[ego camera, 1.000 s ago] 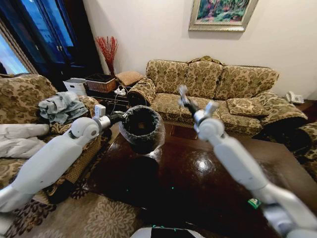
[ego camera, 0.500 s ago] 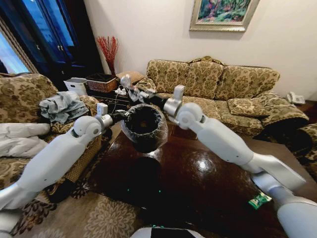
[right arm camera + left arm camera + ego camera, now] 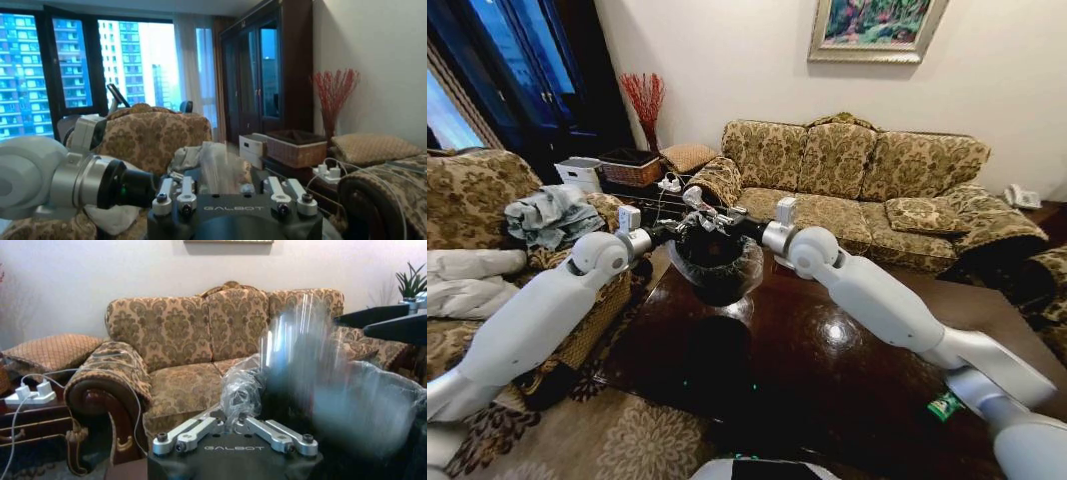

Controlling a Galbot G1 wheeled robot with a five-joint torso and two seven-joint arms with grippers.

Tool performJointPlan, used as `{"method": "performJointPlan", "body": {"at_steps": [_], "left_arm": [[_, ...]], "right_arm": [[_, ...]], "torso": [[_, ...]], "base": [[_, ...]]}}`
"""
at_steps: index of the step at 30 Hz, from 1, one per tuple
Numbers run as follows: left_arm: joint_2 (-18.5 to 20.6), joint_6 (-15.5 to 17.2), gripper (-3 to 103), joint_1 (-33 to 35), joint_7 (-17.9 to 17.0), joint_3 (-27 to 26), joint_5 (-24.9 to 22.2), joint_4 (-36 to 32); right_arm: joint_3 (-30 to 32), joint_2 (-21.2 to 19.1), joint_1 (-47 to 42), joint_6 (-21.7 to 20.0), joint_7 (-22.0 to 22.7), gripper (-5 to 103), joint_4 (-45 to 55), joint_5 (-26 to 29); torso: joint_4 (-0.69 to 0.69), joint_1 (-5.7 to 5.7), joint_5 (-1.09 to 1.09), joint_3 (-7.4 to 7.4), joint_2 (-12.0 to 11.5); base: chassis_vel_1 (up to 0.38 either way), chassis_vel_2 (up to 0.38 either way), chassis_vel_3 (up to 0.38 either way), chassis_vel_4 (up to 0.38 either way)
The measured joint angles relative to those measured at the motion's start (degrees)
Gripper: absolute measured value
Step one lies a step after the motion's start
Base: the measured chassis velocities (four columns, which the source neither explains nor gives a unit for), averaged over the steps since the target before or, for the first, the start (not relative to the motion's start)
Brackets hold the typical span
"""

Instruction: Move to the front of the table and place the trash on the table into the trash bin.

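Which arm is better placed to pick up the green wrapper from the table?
Right: the green wrapper lies beside that arm; the left gripper holds the trash bin, the right gripper hovers over it.

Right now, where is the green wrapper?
In the head view, the green wrapper lies on the table near its right front edge, just beside the right arm.

The left gripper [image 3: 235,426] grips the crinkled clear plastic liner at the rim of the trash bin [image 3: 373,405], its silver finger links closed together on the bag. The bin's dark opening sits just beyond the gripper. A blurred pale streak [image 3: 297,345] crosses above the bin. Farther off stands a patterned gold sofa [image 3: 220,335], with a white power strip [image 3: 30,396] on a dark side table
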Motion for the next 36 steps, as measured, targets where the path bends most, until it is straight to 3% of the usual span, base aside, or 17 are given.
{"method": "performJointPlan", "body": {"at_steps": [2, 6, 8, 10, 11, 14, 15, 16, 19, 22, 25, 36], "left_arm": [[0.0, 0.0, 4, 0.1, 0.0, -0.2, 0.0, 0.0], [-0.2, -0.1, 4, 0.1, 0.0, -0.3, 0.0, -0.1], [-1.2, -0.1, 4, 0.2, -0.4, -0.3, 0.1, -0.6], [-1.4, -0.1, 4, 0.4, -0.5, -0.4, 0.1, -0.8], [-1.7, -0.2, 4, 0.7, -0.6, -0.6, 0.2, -1.1], [-1.9, -0.8, 4, 1.6, -1.2, -1.0, 0.5, -2.1], [-1.9, -0.8, 4, 1.6, -1.2, -1.0, 0.5, -2.1], [-1.9, -1.0, 4, 1.9, -1.3, -1.3, 0.8, -2.7], [-1.9, -1.0, 4, 2.1, -1.4, -1.6, 0.9, -3.3], [-1.0, -1.0, 4, 2.7, -1.5, -2.3, 1.0, -5.6], [-0.9, -0.3, 4, 2.8, -2.0, -2.8, 0.9, -6.7], [-1.0, 0.5, 4, 3.9, -2.4, -3.9, 0.6, -8.4]], "right_arm": [[0.4, -0.3, -0.3, -0.1, 0.7, 58, 0.7, 0.0], [1.0, -0.5, -0.6, -0.3, 2.1, 69, 2.3, 0.3], [2.6, -1.4, -1.0, -0.5, 6.6, 81, 5.8, 1.4], [3.2, -1.8, -1.1, -0.7, 8.8, 81, 6.9, 2.2], [4.7, -2.7, -1.6, -1.7, 13.4, 86, 9.4, 3.8], [9.5, -7.8, -4.9, -4.6, 22.9, 98, 14.9, 5.7], [9.5, -7.8, -4.9, -4.6, 22.9, 98, 14.9, 5.7], [12.3, -11.1, -8.2, -5.3, 24.8, 99, 16.6, 5.2], [16.2, -13.6, -12.4, -6.9, 25.3, 100, 18.0, 4.5], [30.7, -17.4, -26.1, -12.2, 25.1, 100, 20.7, 2.5], [35.0, -17.8, -30.0, -12.4, 25.0, 100, 21.4, 2.4], [36.1, -17.1, -33.1, -9.4, 27.1, 100, 21.4, 2.1]], "torso": [[0.00, 0.00, 0.00, 0.00, 0.0], [0.02, 0.00, 0.01, 0.00, 0.0], [0.01, 0.00, 0.00, 0.00, 0.0], [0.01, 0.00, 0.01, 0.00, 0.0], [0.00, 0.00, 0.01, 0.00, 0.0], [0.01, 0.00, 0.01, 0.00, 0.0], [0.01, 0.00, 0.01, 0.00, 0.0], [0.00, -0.01, 0.01, -0.01, 0.0], [-0.01, 0.00, 0.02, 0.00, 0.0], [-0.05, -0.01, 0.05, -0.01, 0.0], [0.00, -0.02, 0.01, -0.01, 0.0], [0.04, -0.21, 0.00, -0.25, -0.4]], "base": [[0.000, 0.000, 0.000, 0.000], [0.000, 0.000, 0.000, 0.000], [0.000, 0.000, 0.000, 0.000], [0.000, 0.000, 0.000, 0.000], [0.000, 0.000, 0.000, 0.000], [0.000, 0.000, 0.000, 0.000], [0.000, 0.000, 0.000, 0.000], [0.000, 0.000, 0.000, 0.000], [0.000, 0.000, 0.000, 0.000], [0.000, 0.000, 0.000, 0.000], [0.000, 0.000, 0.000, 0.000], [-0.007, -0.005, -0.009, -0.008]]}}
